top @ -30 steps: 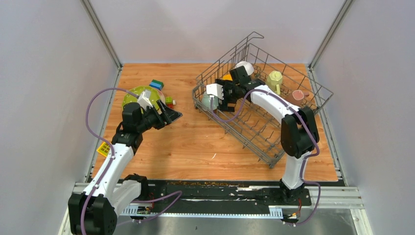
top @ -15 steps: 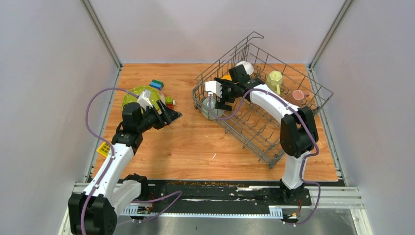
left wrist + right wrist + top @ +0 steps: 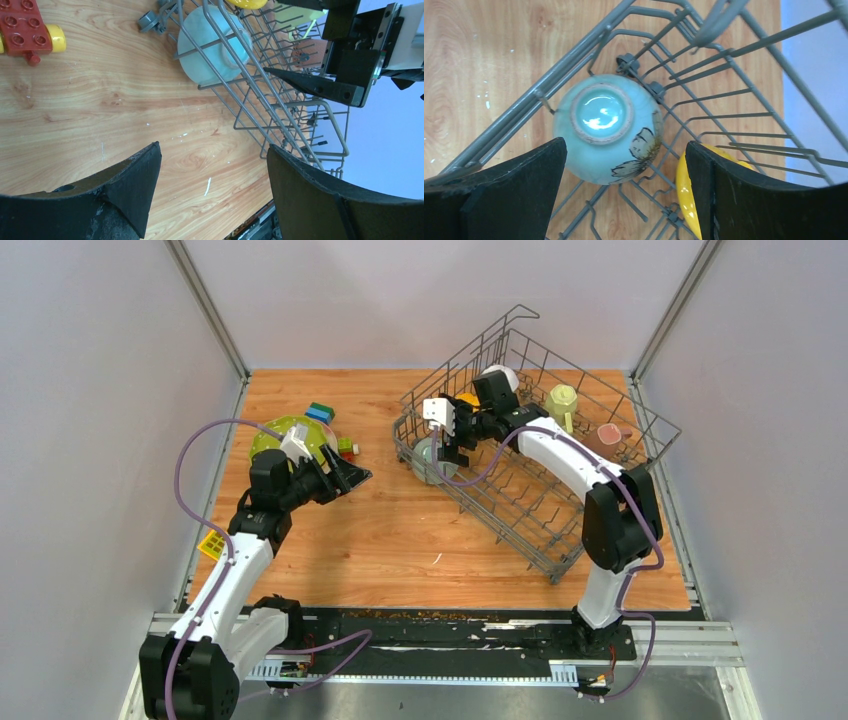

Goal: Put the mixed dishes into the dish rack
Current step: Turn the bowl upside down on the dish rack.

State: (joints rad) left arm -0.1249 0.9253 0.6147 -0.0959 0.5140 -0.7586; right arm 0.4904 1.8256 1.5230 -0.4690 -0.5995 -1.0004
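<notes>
Teal bowl [image 3: 606, 127] sits upside down in the left corner of the dish rack [image 3: 520, 505], foot ring up, glossy base, dark flower painted on its side. It rests against the corner wires. Yellow bowl [image 3: 686, 187] is just beside it inside the rack, partly hidden by a finger. Further along the rack: white bowl [image 3: 508, 373] at the far side, pale-green mug [image 3: 562, 405], pink mug [image 3: 607, 435] toward the right end.

Right gripper [image 3: 625, 150] hangs over the teal bowl, fingers spread wider than the bowl, gripping nothing. Left gripper [image 3: 214, 147] is well above the table, fingers apart, nothing between them.

Lime-green plate [image 3: 283, 432] lies on the left of the table, by the left gripper, with toy blocks [image 3: 320, 412] at its far edge. A red and yellow block [image 3: 25, 30] lies near it; a yellow block [image 3: 212, 543] sits by the left edge.

Surface is an orange wooden table [image 3: 400, 530] with small white specks, boxed in by pale walls and metal corner posts.

Rack is set at an angle on the right half, its right corner close to the right wall. A strip of bare wood runs between plate and rack. Tall rack sides hem in the right gripper.
</notes>
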